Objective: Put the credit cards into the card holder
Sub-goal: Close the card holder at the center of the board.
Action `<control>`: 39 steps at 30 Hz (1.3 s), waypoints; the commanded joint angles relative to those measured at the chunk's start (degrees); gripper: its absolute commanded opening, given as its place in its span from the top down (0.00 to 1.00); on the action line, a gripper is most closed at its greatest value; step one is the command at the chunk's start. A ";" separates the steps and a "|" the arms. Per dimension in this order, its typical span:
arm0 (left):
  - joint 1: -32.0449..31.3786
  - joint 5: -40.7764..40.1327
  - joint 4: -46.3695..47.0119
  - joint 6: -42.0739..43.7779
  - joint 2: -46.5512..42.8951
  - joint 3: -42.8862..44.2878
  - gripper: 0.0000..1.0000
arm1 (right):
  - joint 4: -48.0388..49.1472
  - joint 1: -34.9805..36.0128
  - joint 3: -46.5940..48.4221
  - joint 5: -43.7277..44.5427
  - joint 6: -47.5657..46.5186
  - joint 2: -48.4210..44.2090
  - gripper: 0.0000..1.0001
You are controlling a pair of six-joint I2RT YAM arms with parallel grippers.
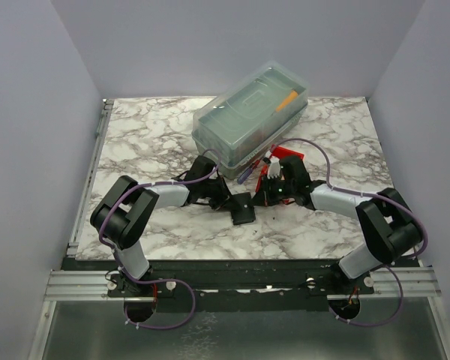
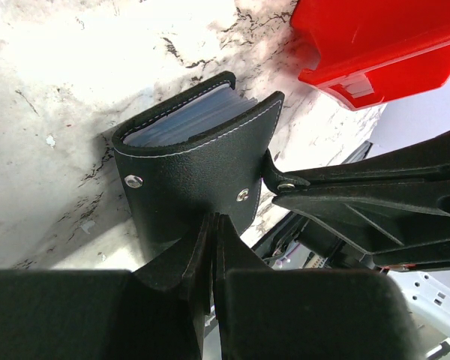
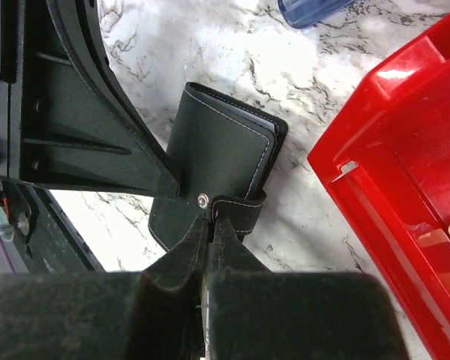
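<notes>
Pinching the lower edge of the holder (image 2: 187, 169), the left gripper (image 2: 214, 225) has its jaws nearly together on the black cover, just below two metal snaps. The right gripper (image 3: 210, 219) comes in from the other side, its jaws closed tight on the holder's stitched strap beside a snap. The tips of the two grippers sit just beside each other at the holder. The holder is partly open, with clear sleeves showing between its white-stitched covers. It sits between the grippers above the white-and-grey marbled tabletop (image 1: 150, 142), near the middle of the near edge. Whether it touches the marble cannot be told. A red bin (image 3: 390, 97) stands just beyond the right gripper, towards the far edge. A screwdriver (image 1: 247, 174) lies beside the bin, against the foot of a clear lidded box (image 1: 251, 112), which sits at the middle of the far edge.
</notes>
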 commanded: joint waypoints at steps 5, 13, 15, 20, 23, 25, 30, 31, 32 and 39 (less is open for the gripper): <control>-0.46 0.78 2.56 2.36 1.80 0.53 0.92 | 3.65 -0.65 0.67 -8.94 -0.91 3.30 1.00; -0.43 0.69 2.54 2.29 1.79 0.52 0.92 | 3.10 -0.69 2.35 -11.23 -2.18 6.11 1.00; -0.45 0.74 2.61 2.29 1.88 0.54 0.92 | 2.82 -0.74 2.78 -11.68 -2.46 6.38 1.00; -0.45 0.78 2.58 2.20 1.96 0.68 0.92 | 1.22 -0.74 3.91 -11.98 -4.09 7.84 1.00; -0.42 0.78 2.60 2.13 1.99 0.64 0.92 | -0.23 -0.72 4.35 -11.03 -5.14 8.51 1.00; -0.43 0.85 2.63 2.12 2.07 0.66 0.92 | -1.29 -0.71 4.67 -10.23 -5.99 8.84 1.00; -0.46 0.94 2.81 1.90 2.13 0.70 0.92 | -3.91 -0.71 5.73 -8.76 -7.98 9.30 1.00; -0.47 0.93 2.93 1.87 2.14 0.73 0.92 | -4.17 -0.71 5.87 -8.62 -8.19 9.16 1.00; -0.47 0.87 2.90 1.82 2.14 0.73 0.92 | -4.20 -0.66 5.94 -8.51 -8.29 9.05 1.00; -0.46 0.86 3.16 1.29 2.18 0.97 0.92 | -6.40 0.66 6.73 -5.56 -8.20 9.34 1.00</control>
